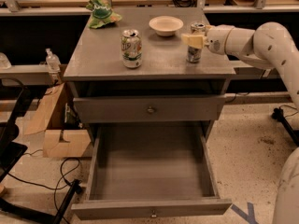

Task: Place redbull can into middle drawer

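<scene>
The redbull can [195,54], slim and silver with dark markings, stands upright on the right side of the grey cabinet top [154,55]. My gripper [193,40] reaches in from the right at the can's mid height and covers its middle; the can's base rests on the top. The middle drawer [150,208] is pulled fully open below, a wide deep grey box with a small round knob on its front, and nothing lies inside. The knobbed drawer front above it [150,109] is closed.
A white-and-green can [131,48] stands at the centre-left of the top, a white bowl [166,25] at the back and a green crumpled bag [102,13] at the back left. A cardboard box [60,139] and cables lie on the floor to the left.
</scene>
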`<state>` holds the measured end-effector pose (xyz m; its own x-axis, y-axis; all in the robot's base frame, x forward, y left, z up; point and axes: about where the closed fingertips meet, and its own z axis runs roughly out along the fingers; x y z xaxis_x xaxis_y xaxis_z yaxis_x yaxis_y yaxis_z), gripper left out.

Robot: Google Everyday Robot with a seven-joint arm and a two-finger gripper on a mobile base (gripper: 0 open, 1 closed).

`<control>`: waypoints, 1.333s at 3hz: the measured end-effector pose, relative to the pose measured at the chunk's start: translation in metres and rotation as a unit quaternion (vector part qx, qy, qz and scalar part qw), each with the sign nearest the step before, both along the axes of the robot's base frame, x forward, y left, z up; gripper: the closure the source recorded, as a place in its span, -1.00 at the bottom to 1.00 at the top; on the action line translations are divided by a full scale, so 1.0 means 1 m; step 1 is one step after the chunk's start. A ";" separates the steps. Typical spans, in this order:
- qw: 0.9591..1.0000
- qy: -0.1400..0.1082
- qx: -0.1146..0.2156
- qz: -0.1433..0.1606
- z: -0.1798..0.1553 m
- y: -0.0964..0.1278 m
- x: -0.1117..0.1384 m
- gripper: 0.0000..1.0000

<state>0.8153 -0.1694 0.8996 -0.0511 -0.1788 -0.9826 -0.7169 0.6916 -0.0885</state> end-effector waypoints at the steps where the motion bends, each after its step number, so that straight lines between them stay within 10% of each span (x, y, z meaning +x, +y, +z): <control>1: 1.000 -0.003 -0.013 -0.004 0.010 0.008 0.002 1.00; 3: 0.998 -0.053 -0.034 0.016 0.066 0.027 -0.075 1.00; 4: 0.995 -0.063 -0.049 0.067 0.037 0.035 -0.179 1.00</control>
